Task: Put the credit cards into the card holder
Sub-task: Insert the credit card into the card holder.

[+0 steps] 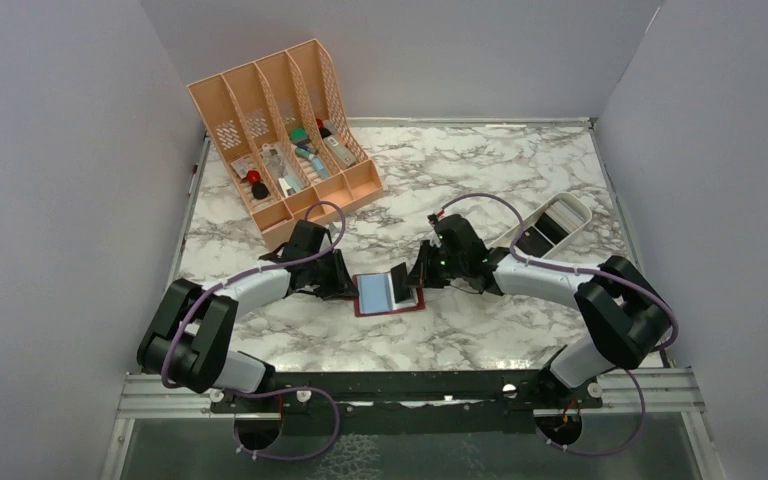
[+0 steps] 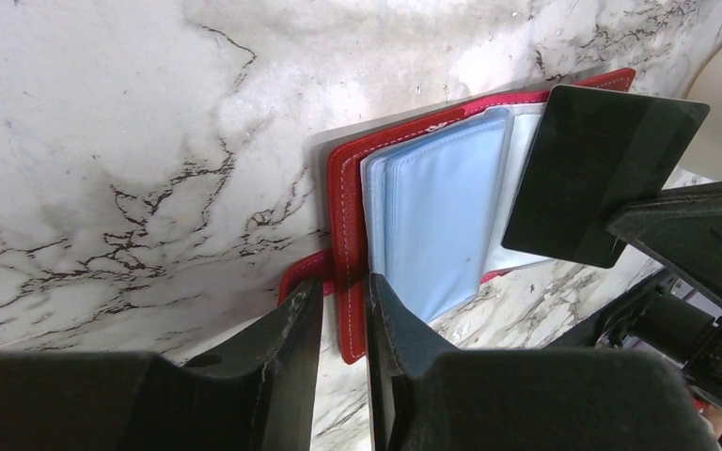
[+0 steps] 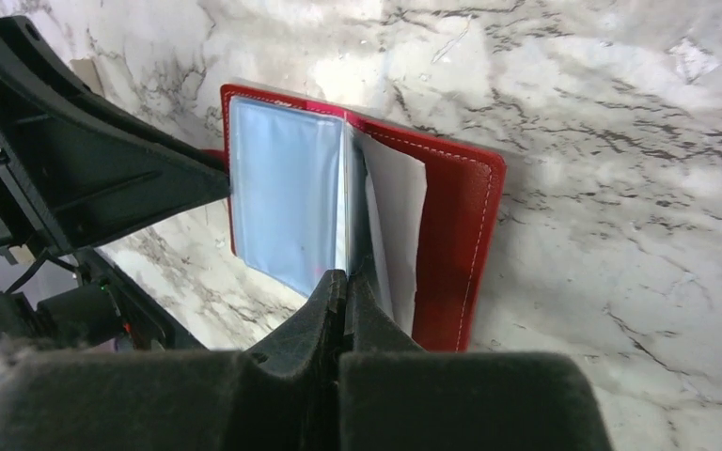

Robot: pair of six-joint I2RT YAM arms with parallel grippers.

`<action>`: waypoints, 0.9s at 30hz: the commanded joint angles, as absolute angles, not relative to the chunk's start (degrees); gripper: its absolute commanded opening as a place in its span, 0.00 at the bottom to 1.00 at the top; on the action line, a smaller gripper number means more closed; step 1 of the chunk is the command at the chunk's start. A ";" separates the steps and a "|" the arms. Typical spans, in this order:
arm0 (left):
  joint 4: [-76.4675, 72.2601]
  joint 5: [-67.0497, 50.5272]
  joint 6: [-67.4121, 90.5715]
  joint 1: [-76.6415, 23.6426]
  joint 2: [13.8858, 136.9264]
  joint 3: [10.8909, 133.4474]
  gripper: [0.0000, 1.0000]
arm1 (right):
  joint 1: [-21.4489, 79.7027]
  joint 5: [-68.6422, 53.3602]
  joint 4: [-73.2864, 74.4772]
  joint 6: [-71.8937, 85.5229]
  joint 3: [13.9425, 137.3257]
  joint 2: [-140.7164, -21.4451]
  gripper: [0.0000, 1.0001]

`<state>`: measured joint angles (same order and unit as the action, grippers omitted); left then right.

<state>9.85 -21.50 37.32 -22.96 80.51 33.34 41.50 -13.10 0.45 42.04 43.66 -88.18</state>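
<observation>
The red card holder (image 1: pixel 390 311) lies open at the table's middle, its clear bluish pockets (image 2: pixel 442 216) facing up. My left gripper (image 2: pixel 345 291) is narrowly open. Its tips straddle the holder's left cover edge (image 2: pixel 346 197), one finger over the pockets, the other by the snap strap. My right gripper (image 3: pixel 346 280) is shut on a dark credit card (image 2: pixel 602 174). It holds the card tilted on edge over the holder's right half (image 3: pixel 456 244), lower end among the pocket leaves near the spine. In the right wrist view the card (image 3: pixel 353 235) shows edge-on.
A white oblong tray (image 1: pixel 572 208) at the right holds more dark cards (image 1: pixel 533 241). A peach slotted organizer (image 1: pixel 285 130) with small items stands at the back left. Grey walls close in both sides. The two grippers (image 1: pixel 343 285) (image 1: pixel 415 272) face each other closely across the holder.
</observation>
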 commanded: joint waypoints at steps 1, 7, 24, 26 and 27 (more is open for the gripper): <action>9.57 -20.26 37.11 -22.75 81.39 34.66 0.26 | 41.17 -17.51 -6.08 43.51 41.60 -88.31 0.01; 10.54 -21.21 38.11 -22.81 76.76 35.64 0.26 | 40.71 -19.93 -13.06 48.64 38.36 -87.74 0.01; 7.44 -20.91 37.43 -23.06 82.34 33.85 0.24 | 40.22 -19.49 -15.69 49.78 36.96 -91.09 0.01; 7.44 -20.53 37.19 -23.07 83.01 33.67 0.24 | 39.90 -19.09 -15.37 49.52 36.81 -90.77 0.01; 7.47 -20.29 37.04 -23.03 83.25 33.66 0.24 | 39.71 -18.93 -15.16 49.39 36.73 -90.51 0.01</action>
